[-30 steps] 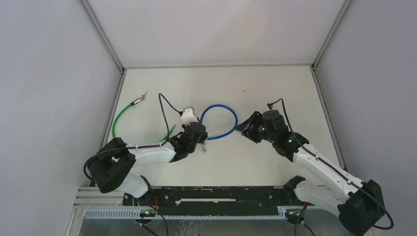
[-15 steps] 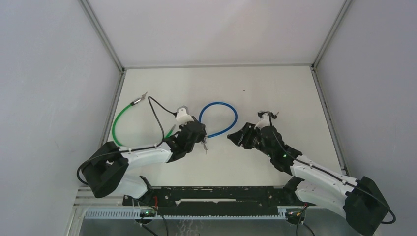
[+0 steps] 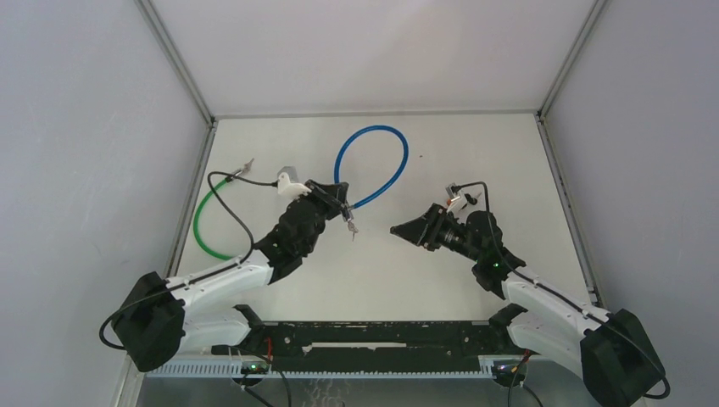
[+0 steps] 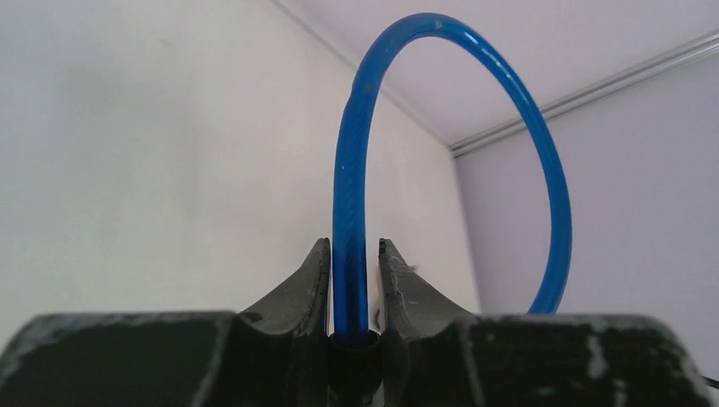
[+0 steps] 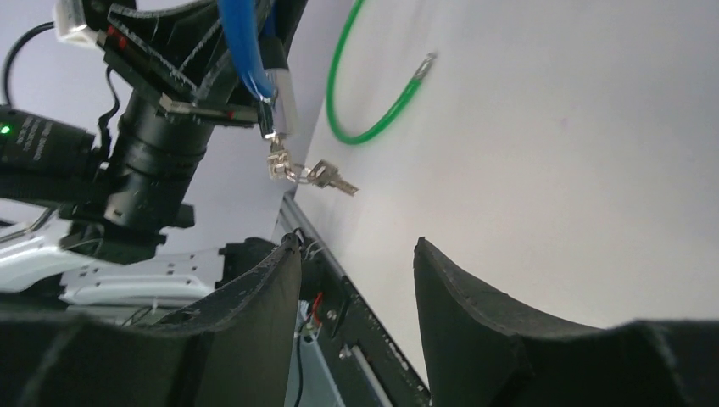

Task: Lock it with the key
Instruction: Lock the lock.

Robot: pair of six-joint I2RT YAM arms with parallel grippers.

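My left gripper (image 3: 342, 203) is shut on the blue cable lock (image 3: 373, 161) and holds it off the table, its loop arching up and away in the left wrist view (image 4: 356, 195). The lock's metal end with a ring of keys (image 3: 350, 227) hangs below the jaws; the keys also show in the right wrist view (image 5: 326, 176). My right gripper (image 3: 397, 231) is open and empty, pointing left at the keys from a short way off, its fingers (image 5: 263, 297) apart.
A green cable (image 3: 206, 222) lies on the table at the left, its metal tip (image 3: 247, 164) pointing to the back; it also shows in the right wrist view (image 5: 339, 93). The walls of the enclosure stand left, right and behind.
My left gripper lifted the blue lock up and toward the back, keys dangling. My right gripper turned and now points at the keys.
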